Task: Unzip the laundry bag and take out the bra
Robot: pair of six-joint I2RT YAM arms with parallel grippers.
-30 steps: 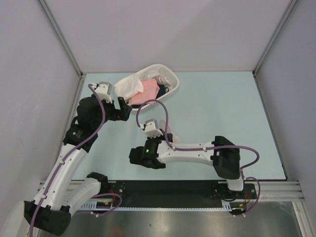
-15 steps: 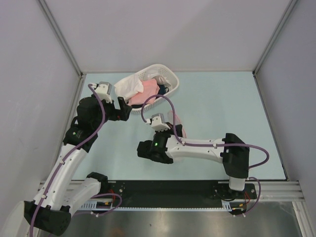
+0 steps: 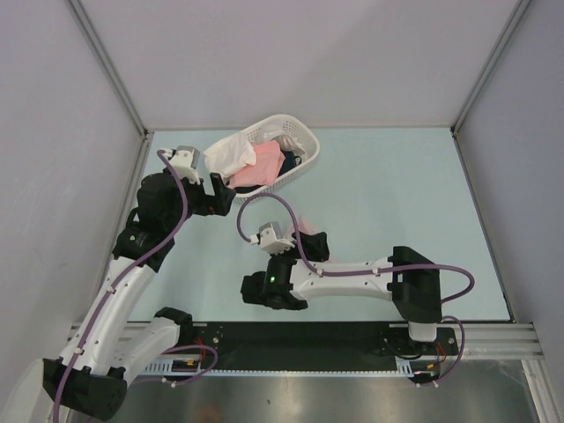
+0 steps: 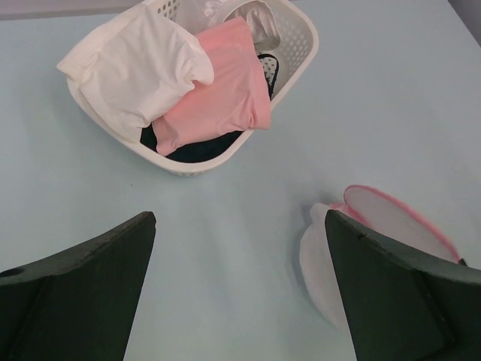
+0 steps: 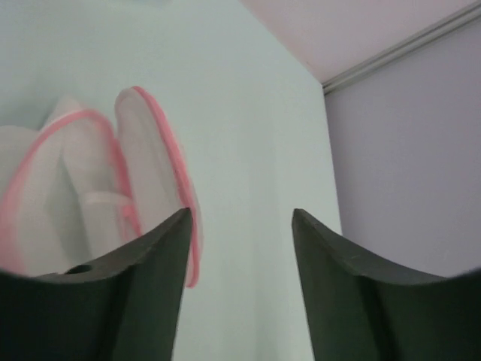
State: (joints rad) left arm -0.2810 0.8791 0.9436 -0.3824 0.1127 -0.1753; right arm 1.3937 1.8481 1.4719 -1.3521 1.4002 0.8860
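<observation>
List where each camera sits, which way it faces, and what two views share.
Top external: above and behind the robot, looking down at the table; left gripper and right gripper both show.
Left wrist: rides the left gripper, facing down and forward at the basket and laundry bag; its fingers frame the bottom.
Right wrist: low over the table, facing the laundry bag close up; its fingers at the bottom.
Shared: all three show the laundry bag; top and left wrist share the basket.
</observation>
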